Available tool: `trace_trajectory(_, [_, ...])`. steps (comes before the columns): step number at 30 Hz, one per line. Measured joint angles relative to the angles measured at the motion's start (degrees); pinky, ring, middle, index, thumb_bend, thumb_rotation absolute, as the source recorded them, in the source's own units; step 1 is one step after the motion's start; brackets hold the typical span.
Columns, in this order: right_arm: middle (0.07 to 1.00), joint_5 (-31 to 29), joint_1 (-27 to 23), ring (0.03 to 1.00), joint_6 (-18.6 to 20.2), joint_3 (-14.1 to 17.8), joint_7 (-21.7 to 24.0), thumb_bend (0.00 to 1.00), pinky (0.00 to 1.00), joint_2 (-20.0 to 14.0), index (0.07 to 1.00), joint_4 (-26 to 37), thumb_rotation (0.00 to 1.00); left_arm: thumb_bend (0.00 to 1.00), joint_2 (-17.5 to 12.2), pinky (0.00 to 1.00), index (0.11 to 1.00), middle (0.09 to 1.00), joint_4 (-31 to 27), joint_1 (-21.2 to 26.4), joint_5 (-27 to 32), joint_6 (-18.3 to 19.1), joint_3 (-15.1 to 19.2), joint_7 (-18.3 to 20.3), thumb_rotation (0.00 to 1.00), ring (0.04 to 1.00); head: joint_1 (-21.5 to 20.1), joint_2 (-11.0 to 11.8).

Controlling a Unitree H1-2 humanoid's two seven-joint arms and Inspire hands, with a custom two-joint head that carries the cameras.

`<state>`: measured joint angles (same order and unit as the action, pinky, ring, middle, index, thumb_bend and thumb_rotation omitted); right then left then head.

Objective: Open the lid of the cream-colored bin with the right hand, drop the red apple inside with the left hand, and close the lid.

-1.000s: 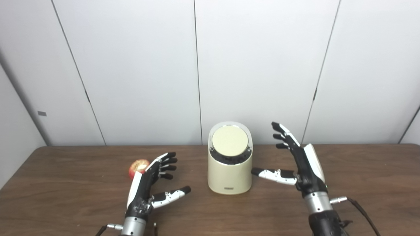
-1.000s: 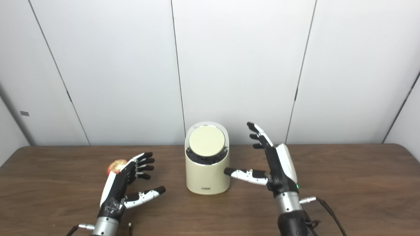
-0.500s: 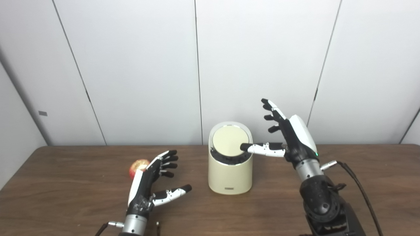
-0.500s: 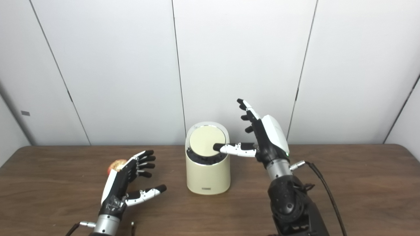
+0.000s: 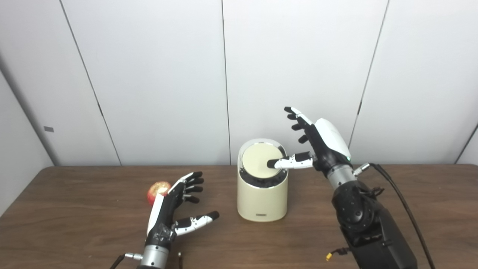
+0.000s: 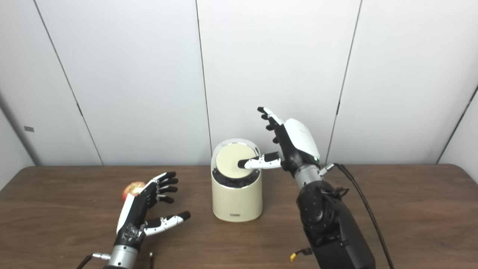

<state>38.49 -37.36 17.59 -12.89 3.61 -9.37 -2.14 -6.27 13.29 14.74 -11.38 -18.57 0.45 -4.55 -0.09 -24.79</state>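
Observation:
The cream-colored bin [image 5: 262, 198] stands at the table's middle with its round lid [image 5: 257, 161] closed and tilted toward me. My right hand [image 5: 319, 144] is open, raised beside the bin's upper right, fingers spread upward; its thumb reaches over the lid's right part, and whether it touches the lid I cannot tell. The red apple [image 5: 157, 189] lies on the table left of the bin. My left hand [image 5: 175, 209] is open just in front and to the right of the apple, palm facing right, fingers apart, holding nothing. The hand partly hides the apple.
The brown wooden table [image 5: 74, 231] spans the view, with white wall panels [image 5: 149, 74] close behind the bin. A black cable [image 5: 403, 209] trails from the right forearm across the table's right side.
My right hand has risen from beside the bin's side and moved left, bringing its thumb over the lid. The left hand, apple and bin have stayed put.

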Motion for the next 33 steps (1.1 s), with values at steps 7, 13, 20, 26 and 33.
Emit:
trace_trajectory(7, [0.884,1.0,-1.3,0.833,-0.3,-1.7,-0.2,0.86,0.66,0.0,0.881,-3.0,0.32,0.75,0.1,0.61,0.825,0.784,0.0,0.0,0.0,0.0,0.0,0.0,0.06,0.733,0.2,-0.4])
trace_trajectory(13, [0.892,1.1,-1.4,0.829,-0.4,-2.3,-0.4,0.85,0.67,-0.1,0.89,-4.9,0.29,0.75,0.1,0.61,0.826,0.782,0.0,0.0,0.0,0.0,0.0,0.0,0.04,0.729,0.4,-0.4])
trace_trajectory(20, [0.885,1.2,-2.6,0.811,-1.5,-2.9,-0.9,0.84,0.64,-0.2,0.886,-6.2,0.25,0.75,0.5,0.61,0.826,0.785,-0.9,0.0,0.0,0.0,-0.1,0.0,0.06,0.735,0.4,-0.8])
trace_trajectory(26, [0.881,2.2,-2.9,0.789,-2.2,-4.2,-1.1,0.85,0.61,-1.0,0.885,-6.5,0.25,0.75,0.7,0.61,0.823,0.783,-1.7,0.0,-0.1,0.1,-0.1,0.0,0.08,0.732,0.8,-1.1])
trace_trajectory(33, [0.907,7.4,-4.5,0.802,-1.6,-7.9,0.0,0.89,0.64,-2.7,0.894,-6.0,0.26,0.75,0.7,0.6,0.822,0.782,-1.9,0.0,-0.3,0.2,-0.1,0.0,0.08,0.727,1.1,-1.4])
